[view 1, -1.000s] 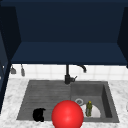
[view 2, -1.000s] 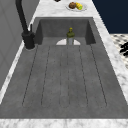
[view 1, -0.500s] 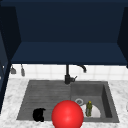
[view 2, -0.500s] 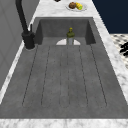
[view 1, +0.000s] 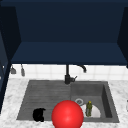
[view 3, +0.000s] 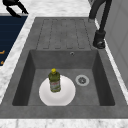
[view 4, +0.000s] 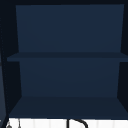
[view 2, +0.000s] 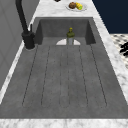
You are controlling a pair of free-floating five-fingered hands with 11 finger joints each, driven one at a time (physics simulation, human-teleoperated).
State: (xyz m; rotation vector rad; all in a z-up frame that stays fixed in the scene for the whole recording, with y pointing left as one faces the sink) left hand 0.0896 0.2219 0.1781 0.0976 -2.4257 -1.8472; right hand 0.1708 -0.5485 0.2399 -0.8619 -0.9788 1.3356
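Change since the earlier frames: none; hand and items stay put. Left hand [view 1: 38, 114]: black, at the front edge of the sink's [view 1: 30, 100] draining board, off the surface's front rim in the side views; whether its fingers are open or closed cannot be told. Bottle [view 3: 54, 80]: green, upright on a white plate [view 3: 67, 93] in the basin, beside the drain [view 3: 82, 80]. Red ball [view 1: 67, 115]: foreground. Faucet [view 1: 68, 75]: black, behind the basin.

From the front I see my left hand [view 1: 38, 114] low in front of the sink's [view 1: 45, 92] ribbed drainer. A red ball [view 1: 67, 114] sits beside it, and a green bottle [view 1: 89, 108] stands on a white plate [view 1: 96, 112] in the basin.
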